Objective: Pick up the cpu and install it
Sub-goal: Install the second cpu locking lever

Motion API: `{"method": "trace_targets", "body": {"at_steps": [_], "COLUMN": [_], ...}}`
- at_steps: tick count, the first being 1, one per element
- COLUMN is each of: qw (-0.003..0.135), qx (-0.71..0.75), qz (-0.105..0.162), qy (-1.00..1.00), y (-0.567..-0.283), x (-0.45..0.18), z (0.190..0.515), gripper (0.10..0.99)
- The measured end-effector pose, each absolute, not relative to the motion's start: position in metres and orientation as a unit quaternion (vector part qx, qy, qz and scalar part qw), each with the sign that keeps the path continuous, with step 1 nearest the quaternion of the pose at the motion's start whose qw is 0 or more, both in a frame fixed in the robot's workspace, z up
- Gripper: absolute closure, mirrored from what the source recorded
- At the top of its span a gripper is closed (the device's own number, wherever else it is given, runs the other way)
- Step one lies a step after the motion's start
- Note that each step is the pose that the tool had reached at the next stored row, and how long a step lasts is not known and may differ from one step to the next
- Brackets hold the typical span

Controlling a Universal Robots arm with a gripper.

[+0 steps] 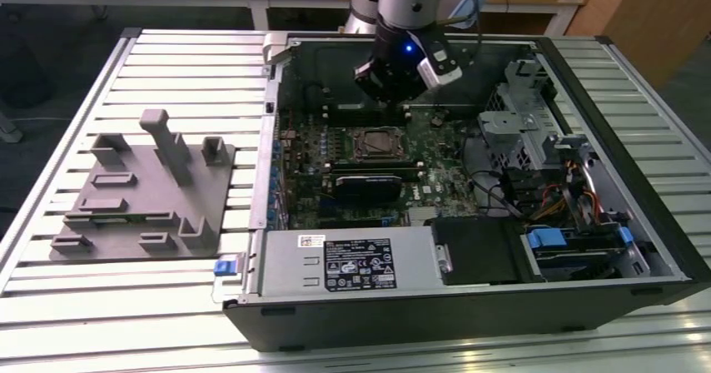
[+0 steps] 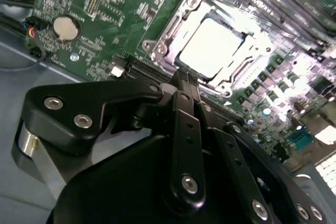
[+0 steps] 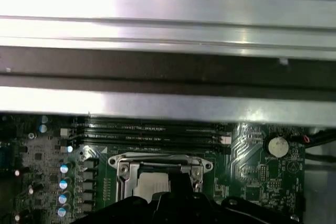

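**Hovering over the seated CPU**

Looking down in the exterior view, the gripper (image 1: 391, 96) hangs inside an open computer case (image 1: 622, 223) that lies on its side on a ribbed metal tabletop (image 1: 67, 123). It sits just beyond the motherboard socket (image 1: 378, 142), towards the far wall of the case. A grey plastic fixture (image 1: 139, 194) with upright posts rests on the tabletop at the exterior view's left, well apart from the case. A black label (image 1: 353, 262) sits on the power supply, its print too small to read. The cpu itself is hard to make out here.

The second wrist view brings the cpu (image 2: 210, 45) up close: its bright silvery top lies flat inside the metal socket frame (image 2: 173, 35), with nothing on it. The black fingers (image 2: 181, 85) are drawn together just short of the frame, holding nothing. A round coin battery (image 2: 66, 27) sits on the green motherboard (image 2: 105, 51).

The first wrist view adds the memory slots (image 3: 147, 129) beside the socket, the case wall (image 3: 168, 3) behind them and a row of blue capacitors (image 3: 63, 184).
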State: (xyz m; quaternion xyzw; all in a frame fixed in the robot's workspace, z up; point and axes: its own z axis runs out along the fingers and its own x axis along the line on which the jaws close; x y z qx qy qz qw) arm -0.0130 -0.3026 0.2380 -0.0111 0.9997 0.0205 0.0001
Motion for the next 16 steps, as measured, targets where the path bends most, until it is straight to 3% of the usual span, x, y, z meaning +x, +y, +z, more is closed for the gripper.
{"method": "trace_targets", "body": {"at_steps": [4, 7, 16], "qw": [-0.002, -0.013, -0.014], "qx": [-0.011, -0.011, -0.011], "qz": [0.021, 0.021, 0.021], "qy": [1.0, 1.0, 1.0], "y": [-0.313, -0.317, -0.34], "x": [-0.013, -0.012, -0.012], "z": [0.238, 0.238, 0.237], "gripper": [0.98, 0.98, 0.98]}}
